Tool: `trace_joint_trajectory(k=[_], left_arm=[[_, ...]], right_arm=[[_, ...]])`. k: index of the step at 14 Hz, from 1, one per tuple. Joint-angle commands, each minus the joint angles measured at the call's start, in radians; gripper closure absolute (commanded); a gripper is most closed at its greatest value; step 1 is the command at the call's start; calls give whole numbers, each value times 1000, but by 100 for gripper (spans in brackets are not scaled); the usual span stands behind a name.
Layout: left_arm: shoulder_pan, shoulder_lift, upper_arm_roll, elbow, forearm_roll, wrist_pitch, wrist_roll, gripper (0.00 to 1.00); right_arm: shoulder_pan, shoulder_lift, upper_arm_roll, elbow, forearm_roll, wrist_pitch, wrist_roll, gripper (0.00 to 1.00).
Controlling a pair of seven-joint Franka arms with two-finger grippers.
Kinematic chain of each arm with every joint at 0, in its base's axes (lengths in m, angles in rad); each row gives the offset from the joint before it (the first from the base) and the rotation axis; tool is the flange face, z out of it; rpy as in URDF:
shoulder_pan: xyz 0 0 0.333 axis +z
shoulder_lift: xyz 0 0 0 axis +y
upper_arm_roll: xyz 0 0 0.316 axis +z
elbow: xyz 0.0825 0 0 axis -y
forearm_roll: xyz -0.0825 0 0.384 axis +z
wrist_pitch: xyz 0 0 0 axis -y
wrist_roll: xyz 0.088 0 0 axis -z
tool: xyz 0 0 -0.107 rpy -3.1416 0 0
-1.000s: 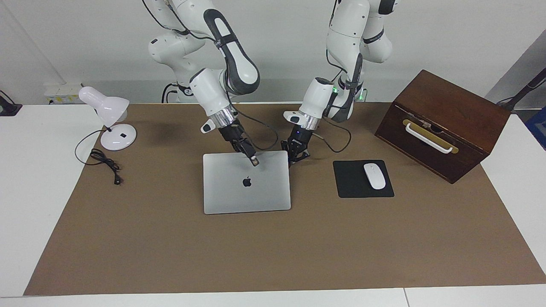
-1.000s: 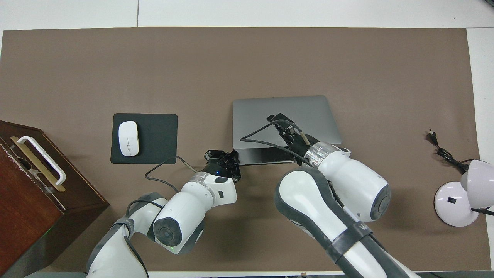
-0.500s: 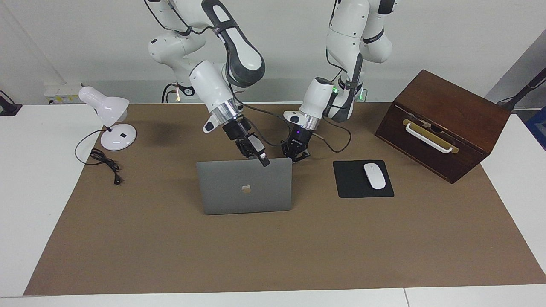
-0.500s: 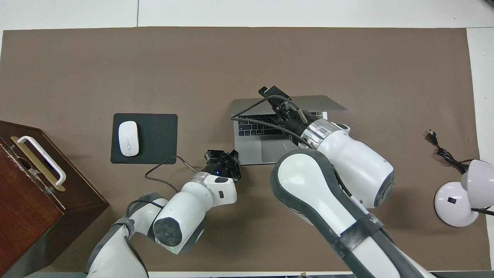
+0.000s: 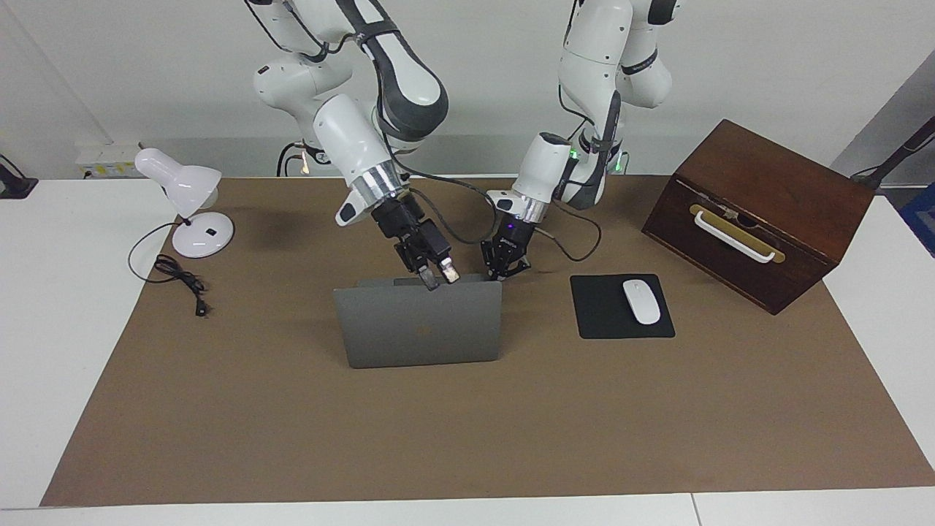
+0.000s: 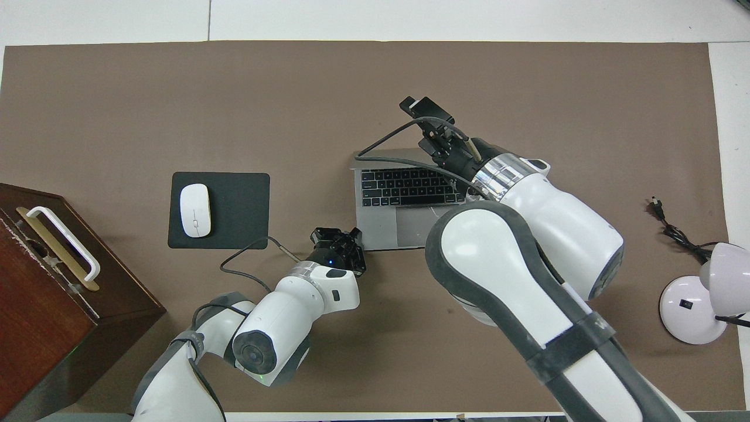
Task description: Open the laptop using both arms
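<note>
The laptop (image 5: 418, 322) is shown open near the middle of the counter (image 5: 467, 438), which is covered by a brown mat; its lid stands close to upright with the back of the lid turned away from the robots, and its keyboard (image 6: 404, 187) and trackpad are seen facing them in the overhead view. The right gripper (image 5: 440, 277) is seen at the lid's top edge, toward the corner nearer the left arm's end of the counter, with its jaws spread apart and their pale tips level with that edge; whether the edge is touched cannot be told. The left gripper (image 5: 502, 267) is held low at the base corner of the laptop that is nearest the robots and toward the left arm's end; its jaws are closed, and whether the base is pressed cannot be told. A black mouse pad (image 5: 621, 306) with a white mouse (image 5: 641, 301) on it is laid beside the laptop, toward the left arm's end, and a dark wooden box (image 5: 760, 212) with a white handle stands farther toward that end, nearer to the robots. A white desk lamp (image 5: 187, 204) with its loose black cord (image 5: 175, 274) is placed toward the right arm's end.
</note>
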Motion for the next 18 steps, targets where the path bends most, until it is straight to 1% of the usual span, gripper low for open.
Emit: trace_joint_trajectory(k=[1, 5, 6, 9, 10, 11, 12, 13, 15, 18], left_arm=[[-42, 36, -3, 30, -3, 18, -3, 100], [-44, 45, -3, 33, -3, 18, -3, 100], [-44, 46, -3, 33, -2, 18, -3, 100], [-42, 46, -3, 36, -3, 18, -3, 100], [-44, 46, -3, 34, -3, 18, -3, 100], [-44, 46, -3, 36, -2, 18, -3, 100], [-44, 46, -3, 37, -2, 18, -3, 100], [-42, 46, -3, 37, -2, 18, -4, 100], [-42, 46, -3, 37, -2, 18, -3, 100], [-42, 46, -3, 39, -2, 18, -3, 100]], right_arm=[[-28, 29, 9, 31, 18, 14, -59, 0], [-26, 30, 7, 32, 17, 15, -68, 0], [-28, 35, 7, 46, 4, 14, -70, 0], [-49, 59, 7, 96, -52, 12, -71, 0], [-57, 69, 7, 113, -93, 9, -77, 0], [-74, 82, 9, 138, -147, 3, -82, 0], [-92, 90, 9, 152, -226, -23, -90, 0], [-124, 101, 9, 170, -341, -73, -91, 0], [-190, 118, 10, 216, -522, -159, -94, 0], [-270, 145, 10, 293, -710, -294, -103, 0]])
